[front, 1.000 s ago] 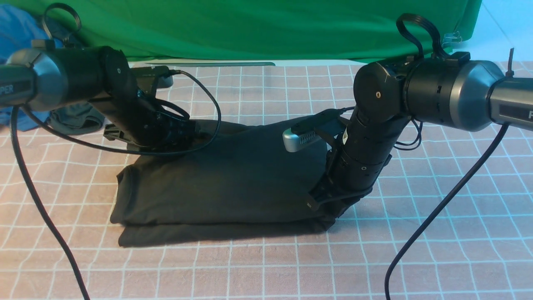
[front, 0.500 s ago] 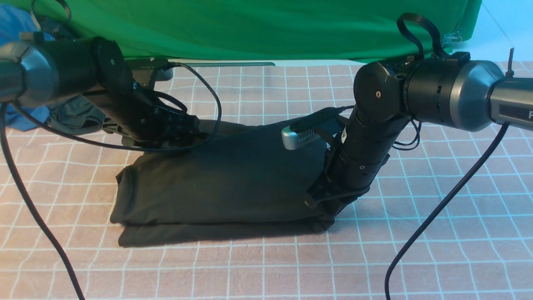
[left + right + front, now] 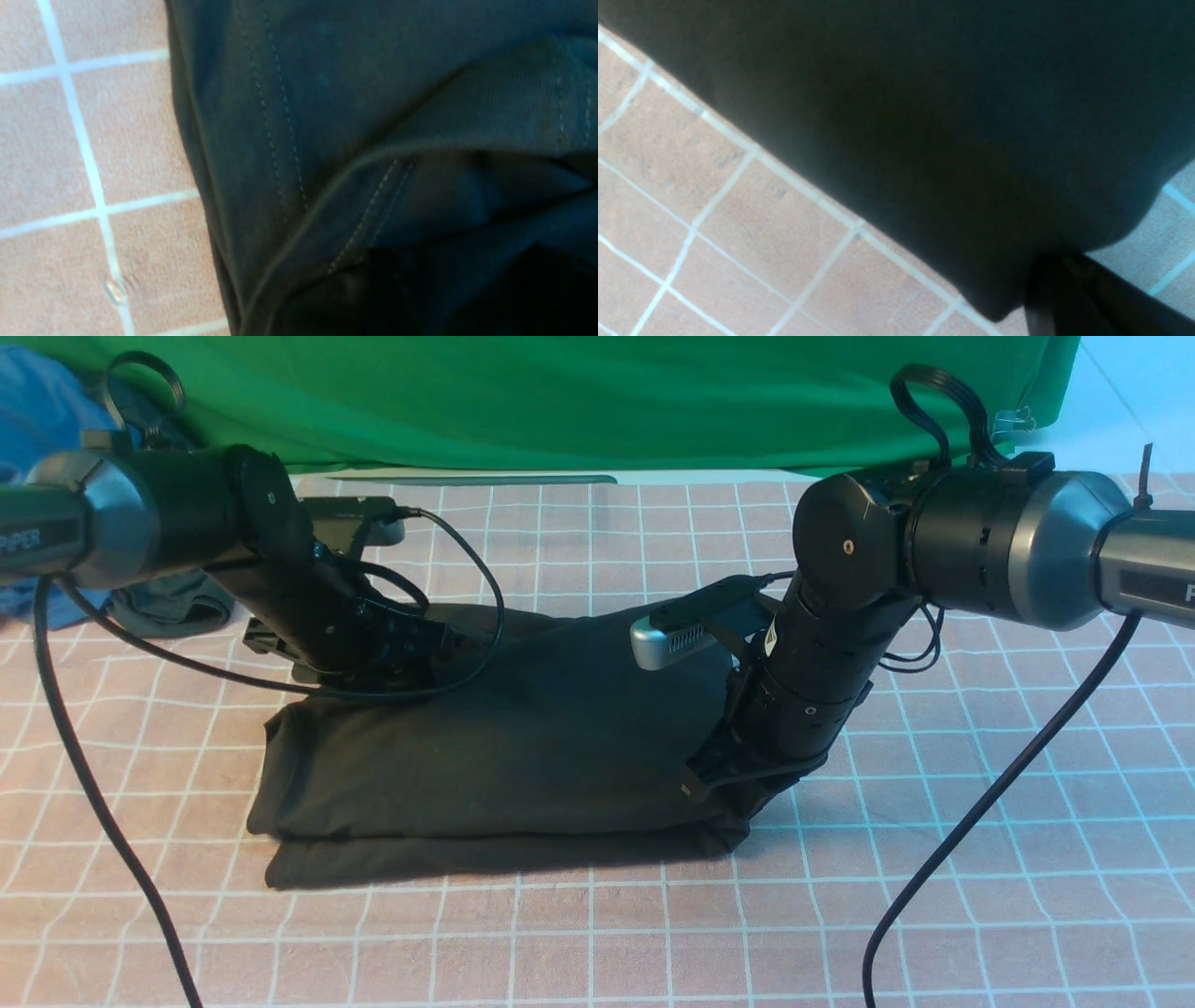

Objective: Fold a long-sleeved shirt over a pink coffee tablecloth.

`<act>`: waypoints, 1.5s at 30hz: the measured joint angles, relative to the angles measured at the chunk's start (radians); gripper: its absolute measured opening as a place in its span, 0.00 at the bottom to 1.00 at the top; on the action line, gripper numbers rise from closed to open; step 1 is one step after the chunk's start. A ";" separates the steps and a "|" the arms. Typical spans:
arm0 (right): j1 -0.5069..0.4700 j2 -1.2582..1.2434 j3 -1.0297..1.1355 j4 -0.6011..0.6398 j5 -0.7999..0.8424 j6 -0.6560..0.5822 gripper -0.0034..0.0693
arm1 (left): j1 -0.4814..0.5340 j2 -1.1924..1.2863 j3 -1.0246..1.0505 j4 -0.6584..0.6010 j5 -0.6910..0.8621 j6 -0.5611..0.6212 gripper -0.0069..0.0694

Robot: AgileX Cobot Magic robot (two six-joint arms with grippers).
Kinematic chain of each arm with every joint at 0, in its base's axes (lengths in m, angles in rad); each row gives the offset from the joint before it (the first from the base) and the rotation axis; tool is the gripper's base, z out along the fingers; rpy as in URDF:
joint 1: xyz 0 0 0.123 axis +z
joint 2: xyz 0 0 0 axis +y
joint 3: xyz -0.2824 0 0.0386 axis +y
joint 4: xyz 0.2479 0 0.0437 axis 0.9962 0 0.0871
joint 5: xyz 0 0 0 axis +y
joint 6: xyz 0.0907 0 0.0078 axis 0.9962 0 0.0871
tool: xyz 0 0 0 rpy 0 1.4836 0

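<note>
The long-sleeved shirt point(image 3: 504, 756) lies folded into a black block in the middle of the pink coffee tablecloth point(image 3: 934, 859), no print showing. My left gripper point(image 3: 425, 649) is low over the shirt's far left corner, its jaws hidden behind the wrist. The left wrist view shows only stitched black hems of the shirt point(image 3: 355, 93) beside the tablecloth point(image 3: 42, 140). At the shirt's near right corner, my right gripper point(image 3: 738, 798) is shut on the fabric. In the right wrist view the shirt point(image 3: 924, 116) gathers at a dark finger point(image 3: 1064, 298) above the tablecloth point(image 3: 752, 219).
A bright green cloth point(image 3: 597, 392) hangs across the back. A blue garment point(image 3: 37, 401) and a small dark grey garment point(image 3: 173, 602) lie at the far left behind the left arm. Black cables point(image 3: 980, 803) trail from both arms over the tablecloth.
My left arm drew back to the left, then came forward and right again onto the shirt's far left corner. The right arm and its grip have stayed put.
</note>
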 joint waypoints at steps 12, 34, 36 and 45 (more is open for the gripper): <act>0.000 0.000 0.000 0.001 0.000 0.000 0.10 | -0.001 -0.073 -0.010 -0.003 -0.021 -0.001 0.11; 0.000 0.000 0.000 0.003 -0.003 0.000 0.10 | -0.002 -0.004 -0.012 -0.028 -0.019 0.058 0.56; 0.000 0.000 0.000 0.004 -0.003 0.000 0.10 | -0.002 0.009 -0.012 -0.028 -0.031 0.058 0.64; 0.000 0.000 0.000 0.005 -0.003 0.000 0.10 | -0.002 0.030 -0.015 -0.031 -0.012 0.082 0.40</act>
